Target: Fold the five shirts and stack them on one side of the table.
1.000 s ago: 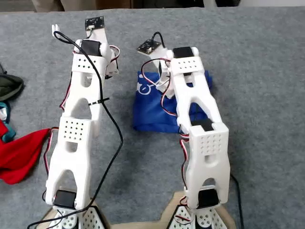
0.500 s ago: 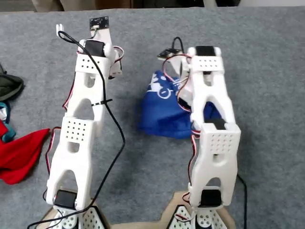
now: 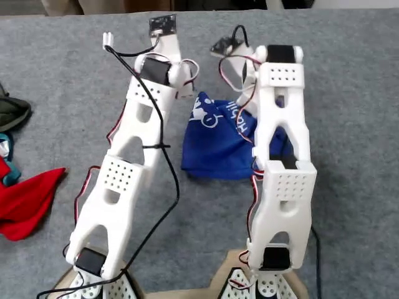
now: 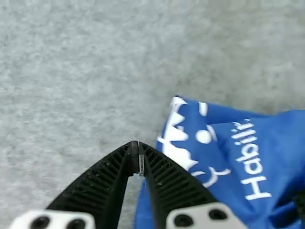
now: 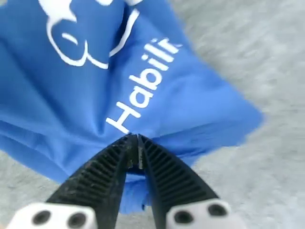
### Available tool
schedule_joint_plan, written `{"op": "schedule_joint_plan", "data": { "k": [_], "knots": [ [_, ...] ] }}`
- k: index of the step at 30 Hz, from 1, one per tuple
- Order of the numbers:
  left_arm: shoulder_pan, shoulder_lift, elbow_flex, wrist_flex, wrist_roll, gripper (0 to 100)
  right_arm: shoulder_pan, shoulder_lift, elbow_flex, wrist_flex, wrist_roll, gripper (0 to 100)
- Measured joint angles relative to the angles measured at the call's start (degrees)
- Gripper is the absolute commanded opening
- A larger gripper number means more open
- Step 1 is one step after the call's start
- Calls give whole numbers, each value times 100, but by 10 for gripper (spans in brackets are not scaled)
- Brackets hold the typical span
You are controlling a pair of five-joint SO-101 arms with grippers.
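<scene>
L arm now closer to blue shirt

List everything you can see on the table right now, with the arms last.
blue shirt: one, blue with white print, crumpled mid-table between the arms
red shirt: one, red, table's left edge
dark cloth: one, dark green, left edge, farther out than the red shirt
teal cloth: one, teal, left edge, between those two
table cover: one, grey
left gripper: shut, tip at the blue shirt's edge
right gripper: shut on the blue shirt
</scene>
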Motion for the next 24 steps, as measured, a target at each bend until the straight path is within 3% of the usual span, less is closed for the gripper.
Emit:
{"op": "schedule_joint_plan", "data": {
  "k": [4, 12, 17, 24],
  "knots": [
    [387, 0, -26, 0, 35, 19, 237, 0, -932, 141, 0, 16],
    [1116, 26, -26, -132, 35, 19, 1960, 0, -1169, 141, 211, 13],
    [967, 360, 360, -985, 35, 19, 2796, 0, -1169, 141, 290, 13],
    [334, 624, 1451, -1758, -220, 19, 3385, 0, -1169, 141, 466, 13]
  ]
}}
